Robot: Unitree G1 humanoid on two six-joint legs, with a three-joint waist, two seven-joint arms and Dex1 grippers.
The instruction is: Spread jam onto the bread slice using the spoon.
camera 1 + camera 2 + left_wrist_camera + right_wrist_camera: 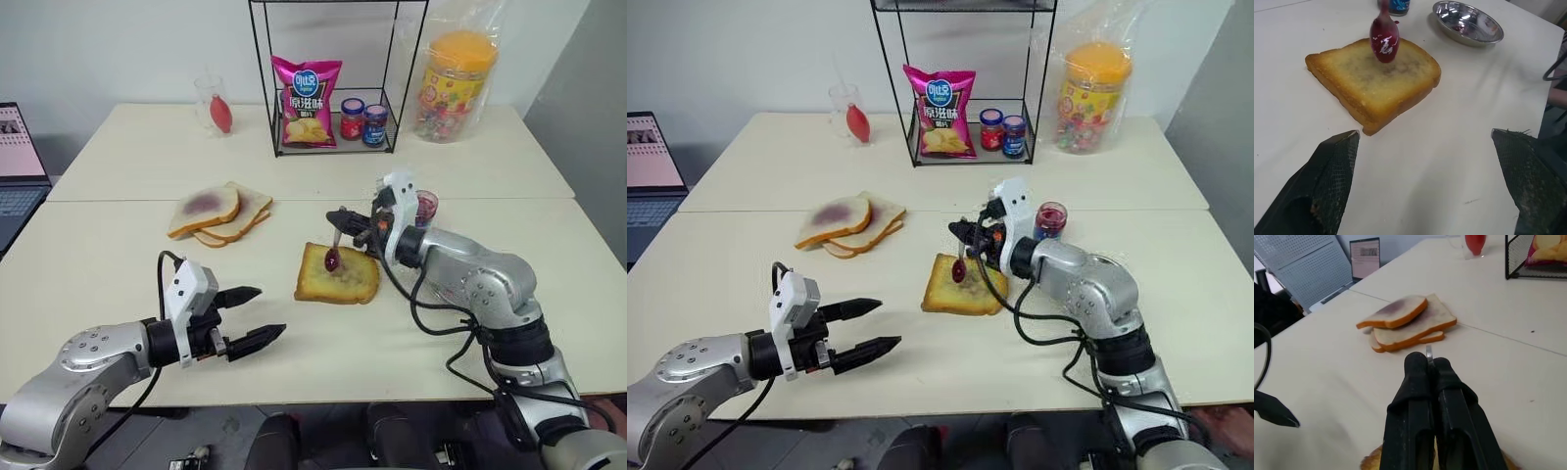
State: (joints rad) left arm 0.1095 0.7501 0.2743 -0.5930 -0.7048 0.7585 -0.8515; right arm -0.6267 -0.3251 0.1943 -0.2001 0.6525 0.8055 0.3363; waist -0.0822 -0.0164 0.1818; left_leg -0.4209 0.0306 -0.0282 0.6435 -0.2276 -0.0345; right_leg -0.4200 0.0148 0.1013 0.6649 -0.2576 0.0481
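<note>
The golden toasted bread slice point(338, 278) lies flat on the near table, in the middle. My right gripper point(342, 221) hovers over its far edge, shut on the handle of the spoon point(333, 250), which hangs bowl down. Glossy red jam point(1384, 41) coats the bowl, which sits at or just above the slice's point(1374, 81) top; contact cannot be told. In the right wrist view a sliver of metal handle point(1428, 351) shows between the pressed fingers. My left gripper point(271, 310) stands open to the left of the slice, nothing between its fingers.
A round steel dish point(1467, 22) lies to the right of the slice. A small jam glass point(425, 208) stands behind my right wrist. Pale slices with a purple blotch point(217, 211) lie at left. A wire rack point(333, 78) with chips and jars, a candy tub point(454, 83), a glass point(216, 106) and a laptop point(20, 166) stand farther off.
</note>
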